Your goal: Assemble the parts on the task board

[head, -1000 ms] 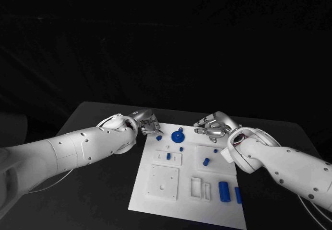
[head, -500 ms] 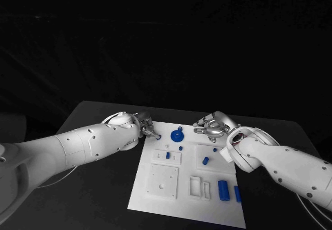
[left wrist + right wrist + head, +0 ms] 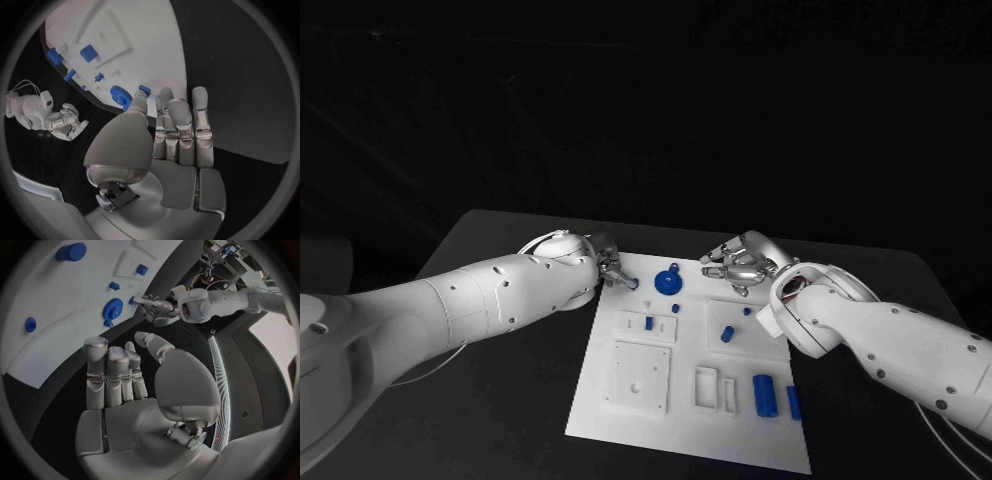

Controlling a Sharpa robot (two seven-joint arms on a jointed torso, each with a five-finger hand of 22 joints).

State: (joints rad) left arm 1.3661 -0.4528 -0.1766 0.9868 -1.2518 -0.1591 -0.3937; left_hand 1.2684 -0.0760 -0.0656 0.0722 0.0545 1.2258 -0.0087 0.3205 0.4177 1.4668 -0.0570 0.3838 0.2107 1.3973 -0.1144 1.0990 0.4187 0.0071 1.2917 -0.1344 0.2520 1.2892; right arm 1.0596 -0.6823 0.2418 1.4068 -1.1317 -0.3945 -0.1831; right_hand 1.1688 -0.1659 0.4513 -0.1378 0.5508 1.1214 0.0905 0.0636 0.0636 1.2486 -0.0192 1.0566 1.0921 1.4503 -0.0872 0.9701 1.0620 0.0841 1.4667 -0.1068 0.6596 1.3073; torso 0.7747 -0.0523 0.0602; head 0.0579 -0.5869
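At the task board (image 3: pixel 682 410) far corner, your left thumb touches a small blue part (image 3: pixel 143 91); a loose pinch could drop it. Right hand (image 3: pixel 740 263) hovers spread, empty.

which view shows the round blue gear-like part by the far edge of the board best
The right wrist view: the round blue part lies unobstructed on the task board. The head view shows it small, between both hands. In the left wrist view the left hand partly hides it.
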